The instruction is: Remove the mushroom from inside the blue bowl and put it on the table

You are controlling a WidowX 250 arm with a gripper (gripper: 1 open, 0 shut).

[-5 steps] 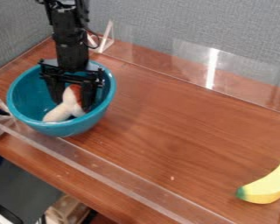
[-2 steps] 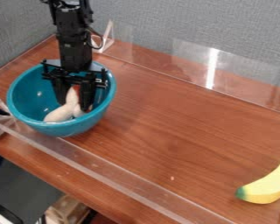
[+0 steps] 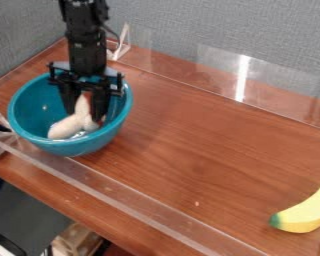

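The blue bowl (image 3: pixel 33 108) sits at the left end of the table (image 3: pixel 203 140). Inside it lies the mushroom (image 3: pixel 69 124), cream-white and leaning up toward the right. My gripper (image 3: pixel 87 103) reaches straight down into the bowl. Its black fingers are drawn in on either side of the mushroom's upper end, shut on it. The fingers hide the cap. The mushroom's lower end is still low inside the bowl.
A yellow banana (image 3: pixel 307 210) lies at the table's near right corner. Low clear acrylic walls run along the front edge (image 3: pixel 123 205) and the back (image 3: pixel 243 75). Open wood stretches to the right of the bowl.
The fingers have stayed close around the mushroom's upper end. The arm and mushroom have hardly moved.
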